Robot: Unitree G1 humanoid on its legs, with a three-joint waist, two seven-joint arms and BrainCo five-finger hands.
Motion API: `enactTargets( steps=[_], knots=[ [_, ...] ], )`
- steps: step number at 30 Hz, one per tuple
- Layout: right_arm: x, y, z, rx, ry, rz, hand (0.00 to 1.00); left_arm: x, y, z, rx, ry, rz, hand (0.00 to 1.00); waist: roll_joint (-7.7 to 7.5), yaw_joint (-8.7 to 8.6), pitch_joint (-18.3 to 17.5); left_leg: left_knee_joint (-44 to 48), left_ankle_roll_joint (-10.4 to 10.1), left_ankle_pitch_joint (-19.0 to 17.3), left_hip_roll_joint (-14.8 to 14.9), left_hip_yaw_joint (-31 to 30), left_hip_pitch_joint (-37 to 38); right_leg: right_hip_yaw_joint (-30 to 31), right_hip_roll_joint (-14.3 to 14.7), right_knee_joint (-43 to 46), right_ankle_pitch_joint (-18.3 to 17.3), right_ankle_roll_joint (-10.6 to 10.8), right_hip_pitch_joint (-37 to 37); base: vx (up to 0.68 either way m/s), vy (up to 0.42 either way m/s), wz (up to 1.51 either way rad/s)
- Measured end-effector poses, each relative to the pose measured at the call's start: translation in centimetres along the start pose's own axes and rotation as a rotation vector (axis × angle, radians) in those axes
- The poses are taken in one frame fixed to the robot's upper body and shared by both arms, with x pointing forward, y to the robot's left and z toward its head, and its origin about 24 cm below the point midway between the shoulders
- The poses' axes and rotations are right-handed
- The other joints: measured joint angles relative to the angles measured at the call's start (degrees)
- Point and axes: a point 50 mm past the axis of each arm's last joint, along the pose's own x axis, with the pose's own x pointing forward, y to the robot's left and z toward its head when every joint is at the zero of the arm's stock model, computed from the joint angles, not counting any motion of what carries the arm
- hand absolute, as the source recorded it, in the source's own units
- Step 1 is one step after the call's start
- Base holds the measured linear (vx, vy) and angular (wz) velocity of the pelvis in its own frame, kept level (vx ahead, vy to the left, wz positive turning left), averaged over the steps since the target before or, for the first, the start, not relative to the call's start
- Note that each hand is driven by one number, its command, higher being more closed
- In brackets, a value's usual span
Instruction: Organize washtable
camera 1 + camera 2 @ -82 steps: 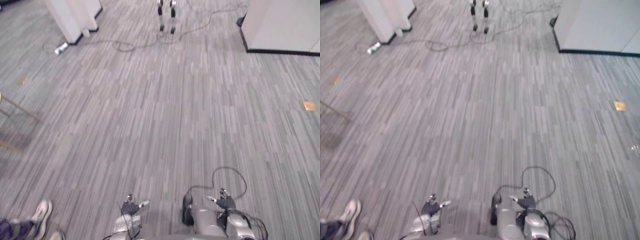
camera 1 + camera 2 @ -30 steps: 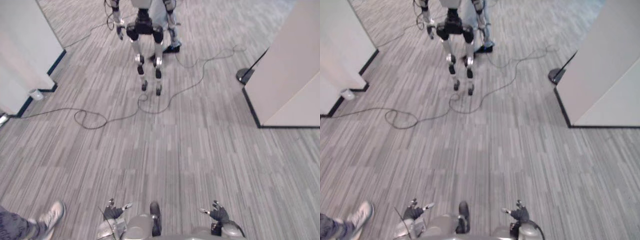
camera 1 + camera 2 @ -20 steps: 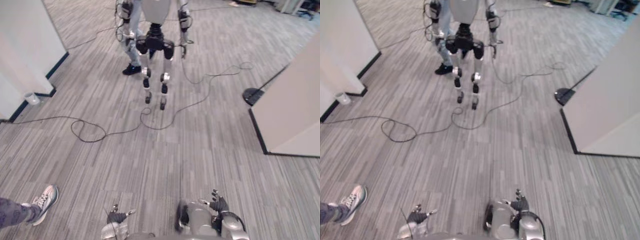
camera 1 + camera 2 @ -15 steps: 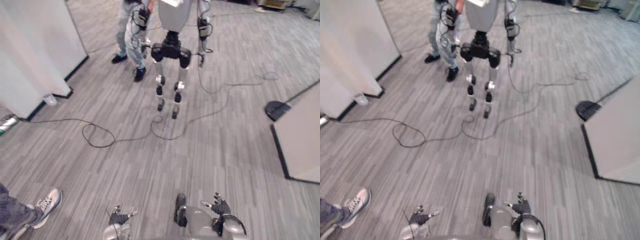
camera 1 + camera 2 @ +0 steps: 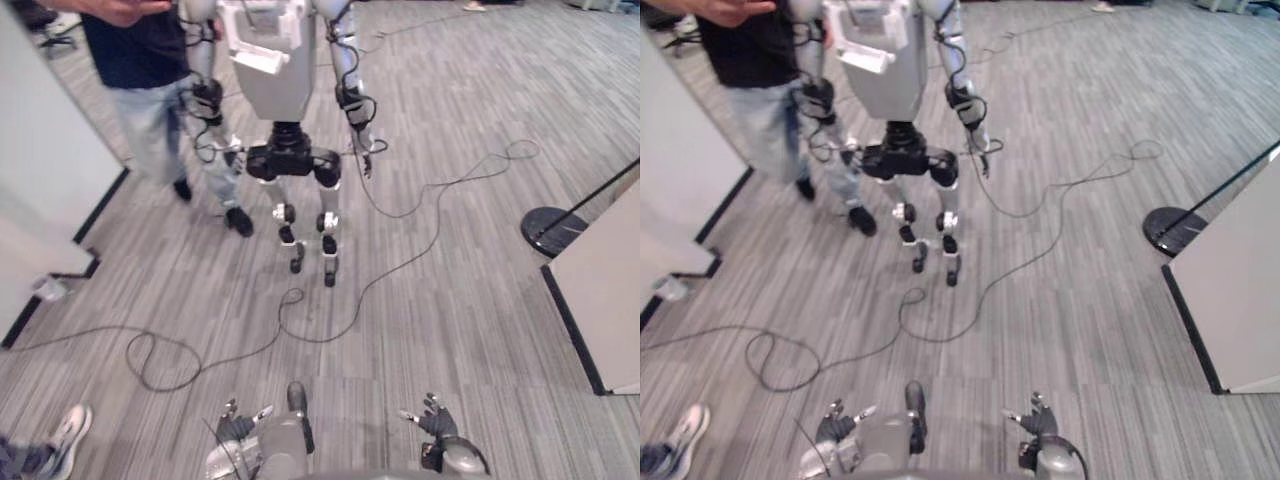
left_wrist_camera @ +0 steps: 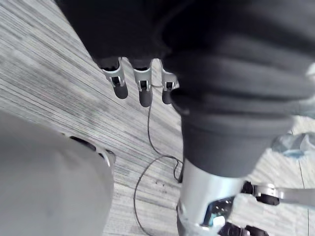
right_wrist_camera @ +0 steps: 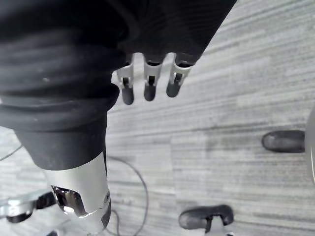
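Mostly grey striped carpet (image 5: pixel 480 300) spreads ahead, edged by white partitions (image 5: pixel 610 300) on both sides. Another robot (image 5: pixel 275 70) stands on it, with a person (image 5: pixel 140 60) just beside it (close enough to touch). A round black stand base (image 5: pixel 545 232) lies near the right partition, and a shoe (image 5: pixel 65 432) sits at the lower left. The left hand (image 5: pixel 238 428) and right hand (image 5: pixel 432 421) hang low, fingers loosely spread, holding nothing. Where the washtable stands I cannot tell. Its things are probably light, some slick or breakable, and best grasped round the middle.
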Motion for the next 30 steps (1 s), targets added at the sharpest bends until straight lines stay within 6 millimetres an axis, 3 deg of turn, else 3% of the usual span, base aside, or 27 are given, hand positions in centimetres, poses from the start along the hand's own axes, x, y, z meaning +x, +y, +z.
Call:
enactTargets(
  steps=[1, 3, 4, 5, 7, 8, 9, 10, 11, 12, 14, 15, 16, 17, 19, 20, 21, 22, 23, 24, 25, 27, 29, 30],
  knots=[
    [-0.1, -0.1, -0.4, -0.006, 0.016, -0.004, 0.0, 0.1, 0.3, -0.1, 0.018, 0.006, 0.001, 0.0, -0.74, -0.46, -0.37, 0.33, 2.36, 2.09, -1.01, 0.2, 0.96, 1.31, -1.67, 5.28, -1.54, 1.61, -1.62, 0.56, 0.363, -0.6],
    [-0.1, -0.4, -0.7, -0.014, 0.03, -0.012, 0.0, 0.3, 0.5, 0.0, 0.049, 0.019, -0.004, 0.0, -1.82, -0.72, -0.39, -0.89, 3.57, -0.11, -2.85, 1.63, 4.65, 1.38, -4.36, 23.68, -2.45, 3.64, -9.11, 0.55, 0.373, -0.38],
    [0.0, -0.6, -0.6, -0.011, 0.025, -0.016, 0.0, 0.6, 0.8, 0.3, 0.081, 0.022, -0.004, 0.0, -3.38, -1.18, 0.32, -2.63, 4.39, -1.47, -5.21, 2.19, 8.96, 0.29, -7.32, 38.66, 0.34, 7.34, -14.57, 0.52, 0.332, 0.04],
    [0.0, -0.3, -0.5, -0.013, 0.023, -0.006, 0.0, 0.7, 1.2, 0.3, 0.094, 0.035, 0.006, 0.0, -4.01, -1.98, 0.93, -3.28, 5.19, -3.27, -6.4, 2.17, 12.22, -0.88, -9.66, 47.46, 1.16, 7.16, -17.1, 0.51, 0.288, 0.14],
    [0.1, -0.5, -0.2, -0.041, 0.01, -0.004, 0.0, 0.6, 1.2, -0.3, 0.12, 0.06, 0.001, 0.0, -3.32, -2.5, 1.24, -4.66, 5.57, -5.59, -6.79, 2.4, 18.66, -4.47, -11.42, 54.66, -1.5, 2.98, -20.41, 0.49, 0.226, 0.11],
    [0.1, -0.6, 0.0, -0.056, 0.001, -0.001, 0.0, 0.5, 0.9, -0.3, 0.136, 0.06, -0.012, 0.0, -2.97, -2.49, 1.28, -6.74, 5.67, -6.47, -6.24, 2.26, 22.53, -6.6, -11.05, 54.14, -3.27, 0.88, -22.91, 0.55, 0.193, 0.14],
    [0.3, -0.5, 0.6, -0.069, -0.018, 0.005, 0.0, 0.5, 0.7, -0.4, 0.148, 0.061, -0.024, 0.0, -2.64, -2.98, 1.39, -8.5, 5.43, -6.88, -5.04, 1.96, 25.08, -10.08, -9.96, 49.4, -4.81, 0.41, -27.01, 0.45, 0.108, 0.15],
    [0.4, -0.4, 0.8, -0.073, -0.022, 0.007, 0.0, 0.5, 0.7, -0.4, 0.151, 0.061, -0.026, 0.0, -2.58, -3.15, 1.45, -8.77, 5.42, -6.9, -4.8, 1.92, 25.45, -10.71, -9.68, 47.85, -4.85, 0.43, -27.92, 0.42, 0.06, 0.19],
    [0.5, -0.4, 1.1, -0.074, -0.033, 0.01, 0.0, 0.5, 0.6, -0.5, 0.16, 0.066, -0.03, 0.0, -2.5, -3.65, 1.53, -9.22, 5.34, -6.99, -4.06, 1.89, 26.33, -12.23, -8.61, 40.74, -4.62, 0.34, -31.01, 0.52, 0.015, 0.14],
    [0.6, -0.3, 1.4, -0.074, -0.042, 0.012, 0.0, 0.5, 0.6, -0.6, 0.161, 0.07, -0.029, 0.0, -2.46, -3.86, 1.6, -10.2, 5.2, -7.09, -3.63, 1.87, 28.08, -12.18, -7.06, 29.99, -1.99, 0.1, -33.31, 0.53, -0.006, 0.19],
    [0.6, -0.2, 1.5, -0.074, -0.047, 0.013, 0.0, 0.4, 0.7, -0.8, 0.165, 0.076, -0.029, 0.0, -2.51, -4.28, 1.67, -10.32, 3.6, -8.18, -3.56, 1.75, 29.56, -11.99, -6.16, 20.52, 2.91, 0.13, -33.23, 0.42, -0.046, 0.32],
    [0.5, 0.0, 1.2, -0.068, -0.039, 0.016, 0.0, 0.3, 1.1, -0.9, 0.172, 0.079, -0.02, 0.0, -3.6, -4.38, 1.36, -10.28, 1.2, -11.0, -4.91, 0.64, 31.76, -9.69, -6.29, 13.7, 9.66, -0.03, -32.82, 0.39, -0.076, 0.46],
    [0.4, 0.1, 1.1, -0.064, -0.036, 0.018, 0.0, 0.3, 1.3, -1.0, 0.172, 0.081, -0.017, 0.0, -4.02, -4.61, 1.37, -10.25, 0.72, -12.52, -5.28, -0.14, 32.96, -8.01, -6.38, 14.71, 14.46, -1.51, -32.89, 0.53, -0.133, 0.5],
    [0.6, -0.2, 1.8, -0.069, -0.062, 0.012, 0.0, 0.1, 0.5, -1.5, 0.151, 0.095, -0.029, 0.0, -1.96, -4.83, 1.53, -9.98, -0.21, -14.58, -3.85, -1.21, 34.94, -7.96, -5.31, 20.25, 13.26, -2.65, -33.75, 0.59, -0.177, 0.29],
    [0.6, -0.4, 2.2, -0.066, -0.077, 0.006, 0.0, -0.1, 0.0, -1.6, 0.112, 0.093, -0.028, 0.0, -0.97, -4.8, 1.11, -1.39, -0.41, -14.69, -2.42, -1.6, 31.55, -9.36, -5.67, 22.35, 9.38, -3.39, -33.78, 0.52, -0.196, 0.26],
    [0.5, -0.7, 2.3, -0.056, -0.086, -0.005, 0.0, 0.0, 0.2, -1.5, 0.098, 0.086, -0.017, 0.0, -0.42, -5.01, 1.12, 10.7, -0.93, -14.62, -0.36, -1.94, 26.04, -10.56, -5.27, 21.4, 8.0, -3.9, -32.02, 0.42, -0.225, 0.42],
    [0.3, -1.2, 2.0, -0.049, -0.084, -0.021, 0.0, -0.1, 0.0, -1.5, 0.065, 0.083, -0.01, 0.0, 0.89, -4.95, 1.51, 25.75, -4.4, -11.65, 3.96, -1.71, 19.79, -11.73, -3.06, 19.34, 7.12, -4.33, -28.74, 0.43, -0.225, 0.34],
    [0.2, -1.5, 1.9, -0.052, -0.082, -0.027, 0.0, -0.2, 0.3, -1.4, 0.04, 0.077, 0.004, 0.0, 1.14, -4.71, 1.87, 32.55, -5.48, -10.55, 6.59, -1.25, 16.66, -11.92, -1.65, 18.14, 6.56, -4.9, -26.77, 0.46, -0.175, 0.08],
    [0.1, -1.5, 1.6, -0.051, -0.075, -0.03, 0.0, -0.2, 0.3, -1.0, 0.017, 0.052, 0.013, 0.0, 1.59, -4.06, 2.1, 42.85, -5.25, -10.86, 11.22, 1.28, 12.91, -11.97, 0.37, 16.19, 5.63, -5.67, -22.67, 0.36, -0.104, -0.1],
    [0.1, -1.4, 1.5, -0.049, -0.069, -0.028, 0.0, -0.1, 0.4, -0.7, 0.017, 0.039, 0.014, 0.0, 1.32, -3.7, 2.24, 45.11, -5.02, -11.03, 12.3, 2.56, 11.64, -11.88, 0.72, 15.46, 5.11, -5.8, -20.73, 0.43, -0.119, -0.09],
    [0.0, -1.2, 1.0, -0.044, -0.056, -0.023, 0.0, 0.0, 0.7, -0.4, 0.023, 0.027, 0.019, 0.0, 0.22, -3.36, 2.28, 45.1, -4.41, -11.41, 13.03, 5.31, 9.39, -11.74, 0.81, 13.4, 4.52, -5.77, -17.49, 0.38, -0.119, -0.07],
    [-0.1, -1.2, 0.7, -0.043, -0.042, -0.024, 0.0, 0.0, 0.6, -0.2, 0.016, 0.015, 0.018, 0.0, -0.06, -2.86, 2.2, 37.66, -3.2, -12.17, 12.16, 9.4, 6.44, -11.14, 0.77, 9.66, 4.76, -5.03, -13.59, 0.36, -0.089, -0.19],
    [0.1, -1.2, 0.3, -0.048, -0.015, -0.03, 0.0, 0.1, 0.3, 0.2, 0.015, 0.007, 0.012, 0.0, -0.33, -1.72, 2.36, 18.45, -3.45, -11.77, 7.28, 9.25, 4.53, -9.17, -0.21, 7.11, 4.8, -4.7, -10.51, 0.5, 0.066, -0.45],
    [0.1, -1.2, 0.3, -0.048, -0.01, -0.031, 0.0, 0.1, 0.4, 0.2, 0.016, 0.007, 0.014, 0.0, -0.61, -1.74, 2.5, 6.79, -4.96, -10.26, 4.19, 6.91, 4.69, -8.5, -0.82, 5.61, 4.61, -4.11, -8.75, 0.47, 0.137, -0.36]
  ],
)
